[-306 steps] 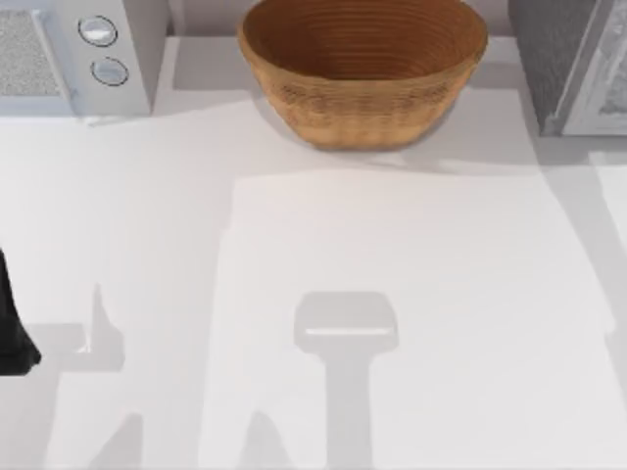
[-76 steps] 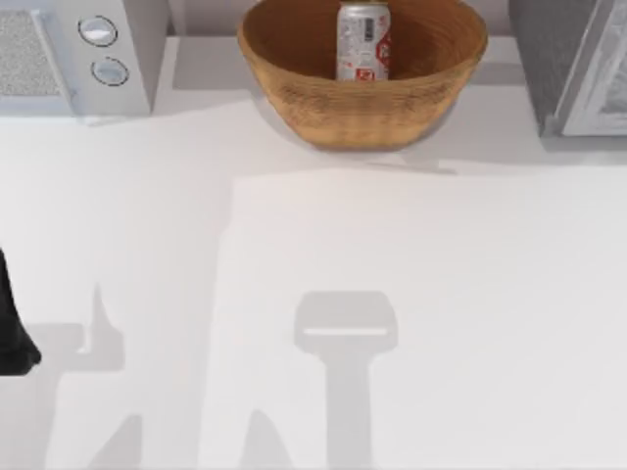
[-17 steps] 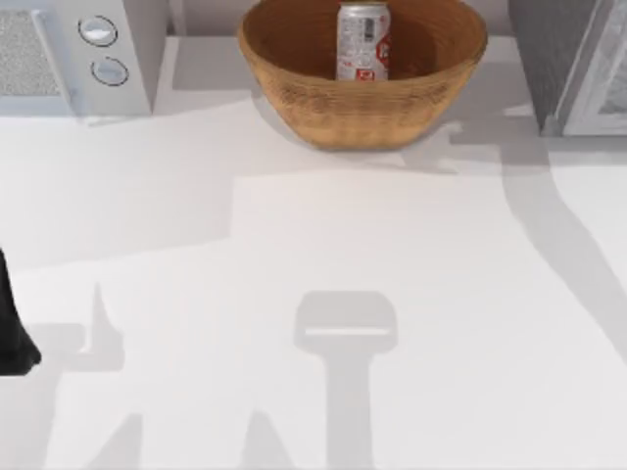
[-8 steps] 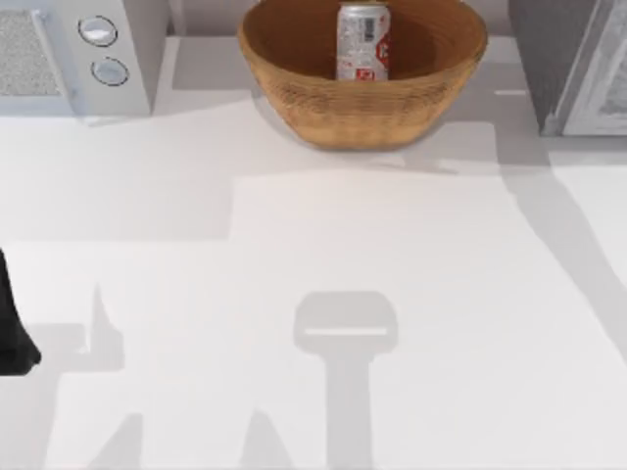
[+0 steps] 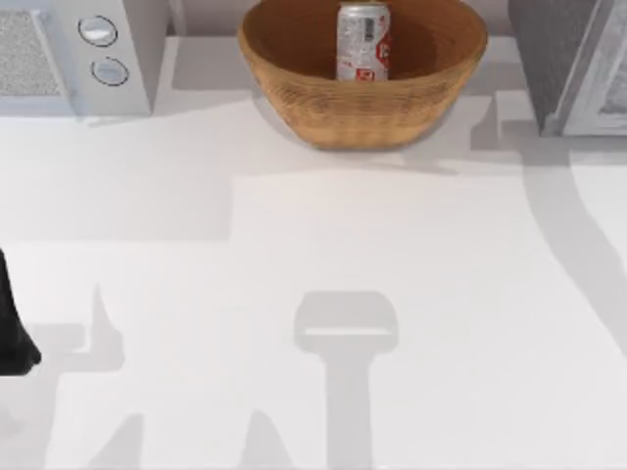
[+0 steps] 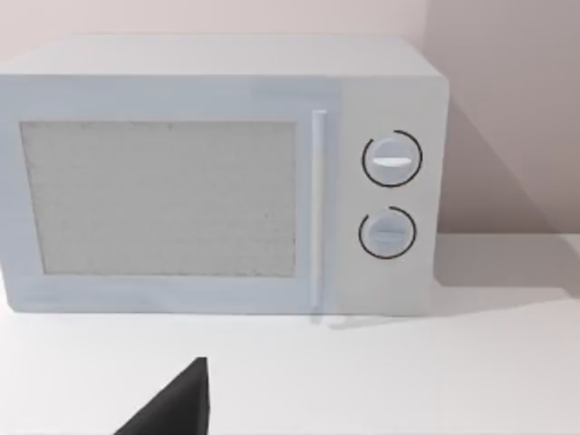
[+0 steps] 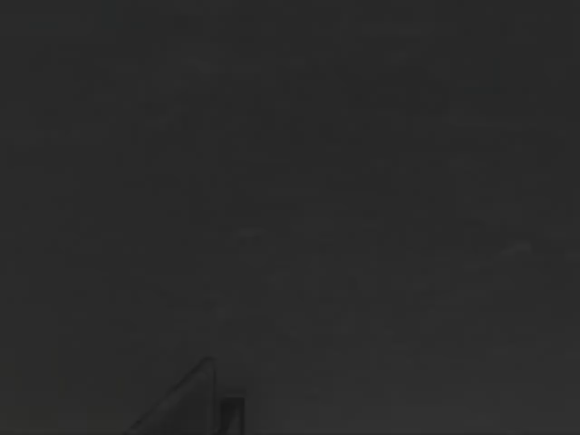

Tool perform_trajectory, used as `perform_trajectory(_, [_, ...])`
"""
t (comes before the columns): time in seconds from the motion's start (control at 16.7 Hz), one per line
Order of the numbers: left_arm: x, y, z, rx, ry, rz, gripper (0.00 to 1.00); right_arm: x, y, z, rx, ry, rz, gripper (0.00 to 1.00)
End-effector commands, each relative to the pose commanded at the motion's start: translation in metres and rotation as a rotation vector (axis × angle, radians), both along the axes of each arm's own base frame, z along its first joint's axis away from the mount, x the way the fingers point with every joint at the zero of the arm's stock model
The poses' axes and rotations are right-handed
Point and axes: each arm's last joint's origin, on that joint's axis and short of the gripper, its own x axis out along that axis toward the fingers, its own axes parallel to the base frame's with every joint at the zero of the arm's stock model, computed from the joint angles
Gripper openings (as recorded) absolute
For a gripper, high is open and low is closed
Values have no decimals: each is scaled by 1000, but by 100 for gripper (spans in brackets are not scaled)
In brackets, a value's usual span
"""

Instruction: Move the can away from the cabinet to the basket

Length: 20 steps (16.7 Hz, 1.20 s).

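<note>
The can (image 5: 362, 40) stands upright inside the basket (image 5: 362, 103), at the middle of the desk's (image 5: 294, 235) far edge. The cabinet (image 5: 549, 59) sits at the far right corner, well apart from the can. A white appliance (image 5: 78, 54) occupies the far left corner. The left arm (image 5: 12, 328) is parked at the left edge. The right wrist view is dark.
</note>
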Motion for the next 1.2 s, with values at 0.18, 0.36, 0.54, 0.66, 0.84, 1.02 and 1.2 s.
perform_trajectory(0.18, [0,0,0,0,0,0,100,-29,-17,-37,-4,17,4,100])
perform_trajectory(0.36, [0,0,0,0,0,0,100,-63,-34,-88,-2,23,8,100])
perform_trajectory(0.54, [0,0,0,0,0,0,100,-92,-47,-153,3,24,14,100])
perform_trajectory(0.66, [0,0,0,0,0,0,100,-106,-53,-200,5,27,18,100])
perform_trajectory(0.84, [0,0,0,0,0,0,100,-118,-59,-265,7,32,25,100])
perform_trajectory(1.02, [0,0,0,0,0,0,100,-122,-62,-310,8,24,30,100])
perform_trajectory(1.2, [0,0,0,0,0,0,100,-122,-64,-330,8,15,33,100])
